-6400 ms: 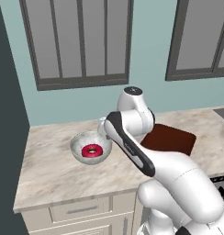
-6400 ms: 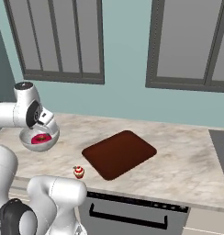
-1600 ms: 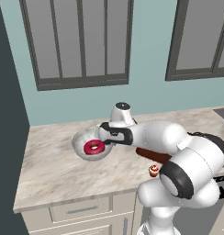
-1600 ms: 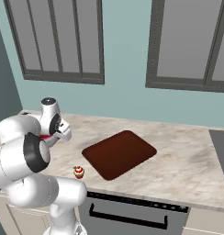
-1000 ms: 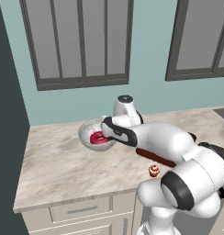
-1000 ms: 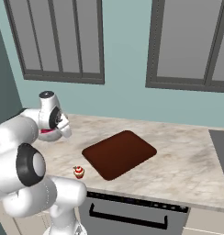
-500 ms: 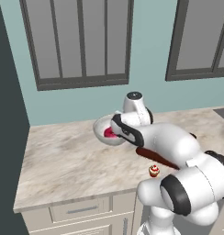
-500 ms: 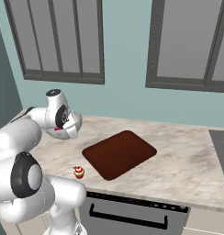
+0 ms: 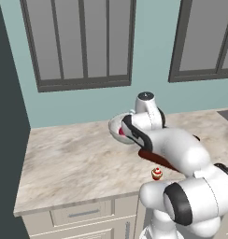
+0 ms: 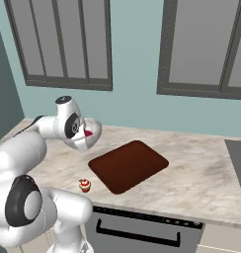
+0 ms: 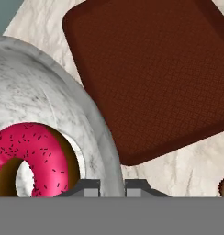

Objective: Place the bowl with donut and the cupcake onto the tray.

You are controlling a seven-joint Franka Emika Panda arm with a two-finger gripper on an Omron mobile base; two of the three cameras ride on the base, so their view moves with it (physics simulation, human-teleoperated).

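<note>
My gripper (image 11: 113,187) is shut on the rim of the pale grey-white bowl (image 11: 49,101), one finger inside and one outside. The bowl (image 10: 94,131) hangs tilted above the counter, just left of the tray's near-left corner. The pink-iced donut (image 11: 36,153) lies inside it, slid toward the gripped side. The dark reddish-brown tray (image 10: 128,165) lies flat on the counter to the right; in the hand view the tray (image 11: 155,78) spreads beyond the bowl. The small red-topped cupcake (image 10: 84,186) stands near the counter's front edge, left of the tray. From the left base view the bowl (image 9: 116,126) and cupcake (image 9: 156,174) show beside my arm.
The marble counter (image 9: 74,163) stretches left to a dark wall. Windows and a teal wall (image 10: 137,59) rise behind it. A stovetop corner (image 10: 237,153) sits at the far right. An oven front (image 10: 142,230) is below the counter edge.
The bowl with the donut has been lifted off the counter's left part and carried right toward the tray, tilting on the way. Cupcake and tray have not moved.
</note>
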